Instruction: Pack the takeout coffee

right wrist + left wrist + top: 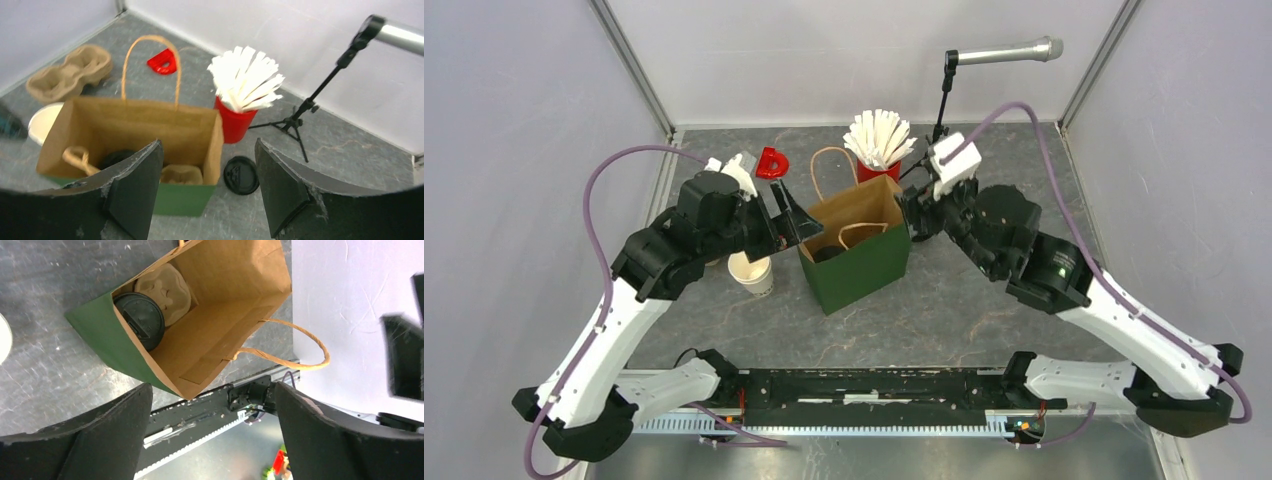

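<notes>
My left gripper (pixel 802 225) hangs at the left rim of the green paper bag (pixel 856 262), its jaws spread wide with nothing between them. The unlidded cup (pixel 752 272), white outside and cream inside, stands on the table (pixel 984 300) just beside and below that gripper, on the side toward the arm bases and clear of the bag. From the left wrist camera, the lidded cup (pixel 140 320) sits upright inside the bag, ahead of the open fingers (pixel 100 440), tucked into a corner and touching a pulp carrier (pixel 165 287) that also lies in the bag.

My right gripper (pixel 911 215) hovers at the bag's right rim, its jaws likewise parted and holding nothing. Through its wrist camera, the loose black lid (pixel 241 175) lies flat on the table just ahead of the fingers (pixel 290 190), just beside the bag's outer wall and in front of the red cup of white sticks (pixel 235 122). A second pulp carrier (pixel 70 72) rests on the table beyond the bag, well apart from this gripper.
</notes>
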